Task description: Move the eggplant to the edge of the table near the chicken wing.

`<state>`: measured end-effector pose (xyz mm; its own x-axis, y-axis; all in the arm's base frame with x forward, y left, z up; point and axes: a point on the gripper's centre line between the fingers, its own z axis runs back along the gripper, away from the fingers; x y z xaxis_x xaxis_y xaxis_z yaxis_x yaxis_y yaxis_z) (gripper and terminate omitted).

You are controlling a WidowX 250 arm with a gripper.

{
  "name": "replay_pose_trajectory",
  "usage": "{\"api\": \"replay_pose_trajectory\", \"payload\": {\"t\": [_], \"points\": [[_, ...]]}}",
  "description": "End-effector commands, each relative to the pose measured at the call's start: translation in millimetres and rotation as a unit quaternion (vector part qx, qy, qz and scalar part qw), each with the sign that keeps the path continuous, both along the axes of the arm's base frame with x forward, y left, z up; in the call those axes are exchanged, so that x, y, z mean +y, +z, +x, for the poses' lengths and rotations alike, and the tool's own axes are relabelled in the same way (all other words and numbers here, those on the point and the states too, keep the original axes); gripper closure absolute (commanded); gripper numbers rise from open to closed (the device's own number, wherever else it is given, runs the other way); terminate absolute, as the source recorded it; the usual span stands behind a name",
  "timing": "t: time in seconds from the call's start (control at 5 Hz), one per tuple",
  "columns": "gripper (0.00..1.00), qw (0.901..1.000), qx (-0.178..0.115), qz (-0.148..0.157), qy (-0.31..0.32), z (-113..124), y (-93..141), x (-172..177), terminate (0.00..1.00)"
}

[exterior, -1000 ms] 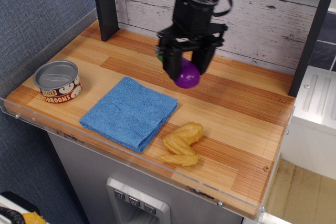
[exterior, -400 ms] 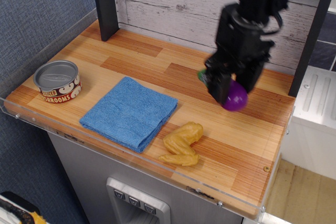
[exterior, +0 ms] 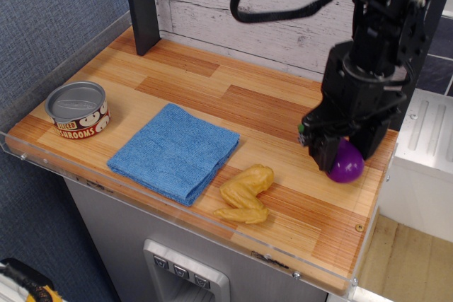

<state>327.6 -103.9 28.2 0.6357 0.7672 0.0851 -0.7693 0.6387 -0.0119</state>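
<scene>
My black gripper (exterior: 345, 157) is shut on the purple eggplant (exterior: 347, 163), whose green stem cap (exterior: 302, 131) peeks out at the left of the fingers. It holds the eggplant just above the wooden table (exterior: 283, 114) near its right edge. The golden-yellow chicken wing (exterior: 246, 193) lies near the table's front edge, to the left of and below the gripper. Whether the eggplant touches the tabletop is unclear.
A folded blue cloth (exterior: 176, 151) lies left of the chicken wing. A mushroom can (exterior: 78, 110) stands at the front left corner. A dark post (exterior: 141, 6) stands at the back left and another (exterior: 422, 44) at the right. A clear plastic rim (exterior: 212, 228) runs along the front edge.
My gripper has carried the eggplant from the back middle of the table to the right and forward, down toward the right edge. The chicken wing, cloth and can have not moved.
</scene>
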Motion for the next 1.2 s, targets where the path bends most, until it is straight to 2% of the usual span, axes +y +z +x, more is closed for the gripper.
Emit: {"api": "replay_pose_trajectory", "payload": {"t": [0.0,0.4,0.6,0.8,1.0], "points": [[1.00,0.9994,-0.008,-0.023,-0.024,5,-2,-8,0.00],[1.00,0.9986,0.005,-0.029,-0.045,7,-8,-6,0.00],[0.00,0.9975,0.005,-0.033,-0.063,7,-3,-6,0.00],[0.00,0.9935,0.001,-0.055,-0.100,6,5,-8,0.00],[0.00,0.9915,-0.015,-0.054,-0.118,2,18,-12,0.00]]}}
